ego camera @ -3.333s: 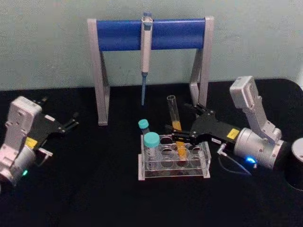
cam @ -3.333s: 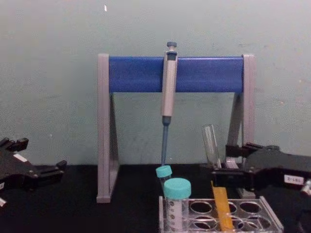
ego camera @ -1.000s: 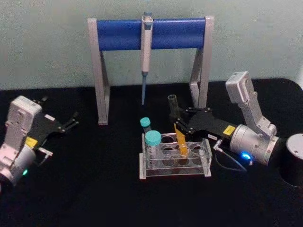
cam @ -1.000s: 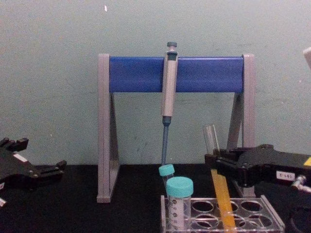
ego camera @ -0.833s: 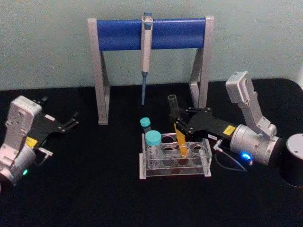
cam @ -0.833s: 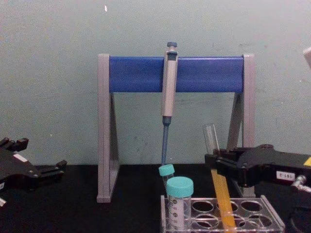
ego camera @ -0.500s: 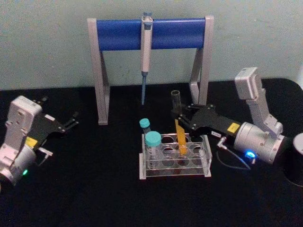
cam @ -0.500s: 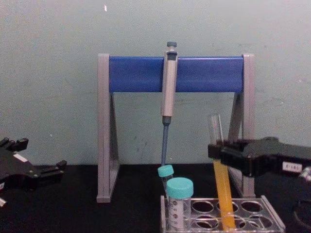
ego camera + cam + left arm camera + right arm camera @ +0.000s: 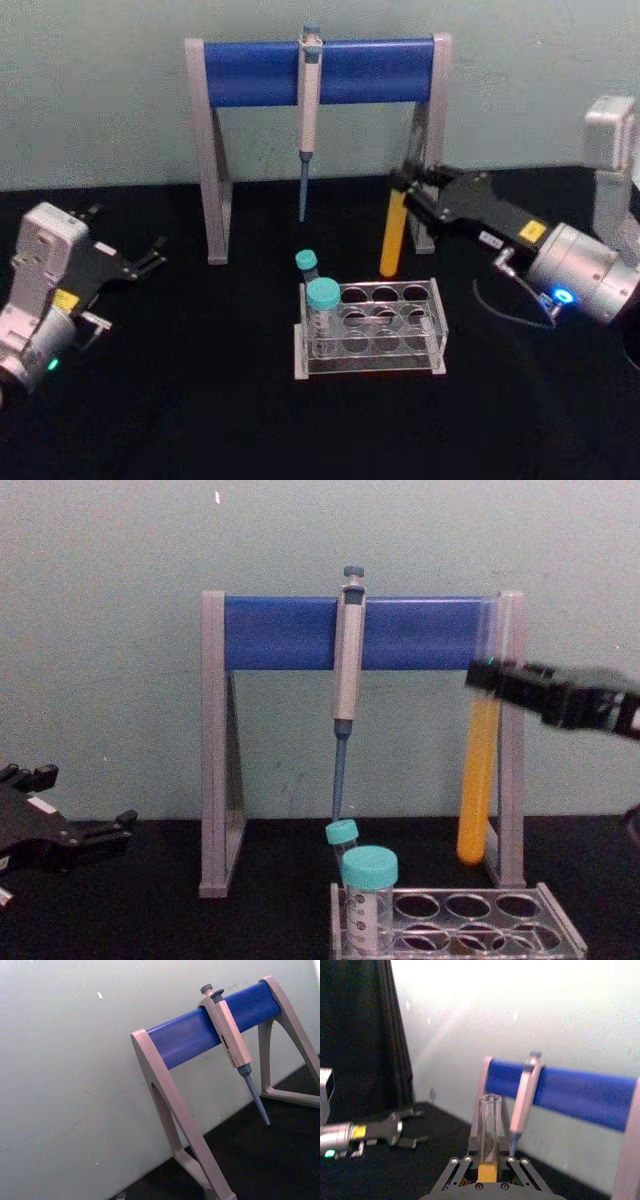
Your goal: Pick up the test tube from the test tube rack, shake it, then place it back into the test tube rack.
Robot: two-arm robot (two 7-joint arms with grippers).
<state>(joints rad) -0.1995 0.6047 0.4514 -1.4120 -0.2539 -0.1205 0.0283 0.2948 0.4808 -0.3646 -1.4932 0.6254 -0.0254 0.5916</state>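
Right gripper [image 9: 405,192]: right of centre in the head view, jaws closed on the test tube [image 9: 392,240], gripping just above its orange-yellow fill. Tube near upright and out of the test tube rack [image 9: 370,335]. It hangs above and behind the rack, in front of the right leg of the pipette stand [image 9: 320,70].

Rack: lower centre, on the black table [image 9: 200,400], with 2 teal-capped tubes [image 9: 321,295] at its left end.

Pipette [image 9: 308,110]: hanging from the stand's blue bar.

Left gripper [image 9: 150,260]: at the left edge, jaws apart, holding nothing, well apart from the rack.
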